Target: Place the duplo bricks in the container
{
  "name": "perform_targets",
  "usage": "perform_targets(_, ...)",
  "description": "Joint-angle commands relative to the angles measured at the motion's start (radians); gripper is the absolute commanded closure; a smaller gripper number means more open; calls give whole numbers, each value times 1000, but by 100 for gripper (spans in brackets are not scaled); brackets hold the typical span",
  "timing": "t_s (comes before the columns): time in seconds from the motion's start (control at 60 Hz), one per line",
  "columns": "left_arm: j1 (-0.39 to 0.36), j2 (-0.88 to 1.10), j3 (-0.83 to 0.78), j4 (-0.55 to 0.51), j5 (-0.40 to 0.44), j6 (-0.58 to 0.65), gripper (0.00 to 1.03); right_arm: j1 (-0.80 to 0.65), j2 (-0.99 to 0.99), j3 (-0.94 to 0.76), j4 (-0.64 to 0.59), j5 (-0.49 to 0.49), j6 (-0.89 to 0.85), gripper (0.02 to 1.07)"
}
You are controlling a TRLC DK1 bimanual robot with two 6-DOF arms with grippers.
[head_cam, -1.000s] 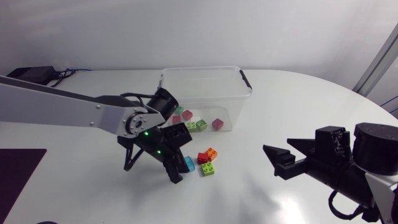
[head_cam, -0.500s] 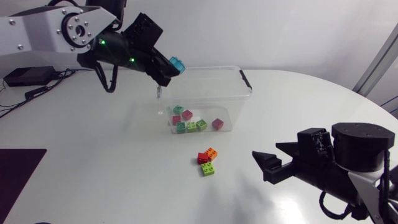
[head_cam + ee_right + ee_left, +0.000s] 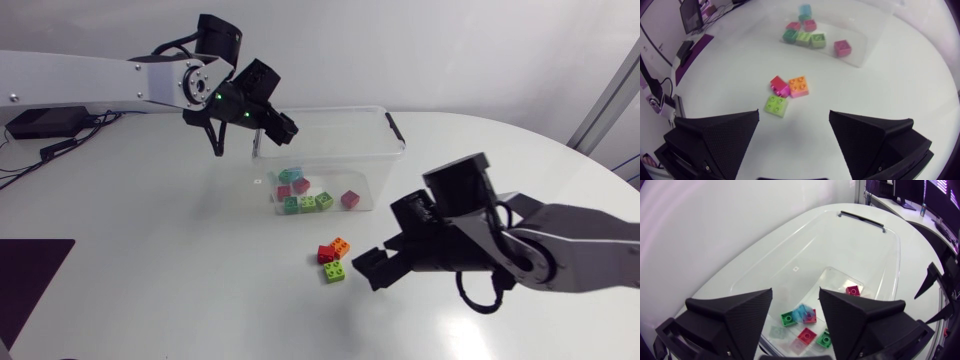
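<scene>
The right claw (image 3: pixel 794 116) is wide open and holds nothing, near three bricks out on the table (image 3: pixel 150 250). The red brick (image 3: pixel 778 84) and orange brick (image 3: pixel 798 85) touch, and the green brick (image 3: pixel 776 105) lies just beside, so the claw could grab two or knock one away. All but the red one have bumps up. The left claw (image 3: pixel 795 294), open and empty too, hangs over the container (image 3: pixel 392 140), whose long side runs left to right
</scene>
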Motion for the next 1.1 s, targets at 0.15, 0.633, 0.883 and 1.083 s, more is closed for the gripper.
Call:
perform_targets(0.15, 64, -171, -29, 12, -2, -26, 10, 127, 235, 163, -84, 49, 25, 7)
perform_targets(0.633, 97, -633, -477, -100, 67, 158, 10, 142, 461, 335, -129, 118, 71, 25)
perform_targets(0.883, 97, -732, -632, -178, 78, 199, 10, 165, 502, 396, -204, 138, 85, 37)
perform_targets(1.083, 102, -786, -659, -233, 87, 205, 10, 171, 530, 409, -231, 137, 98, 57)
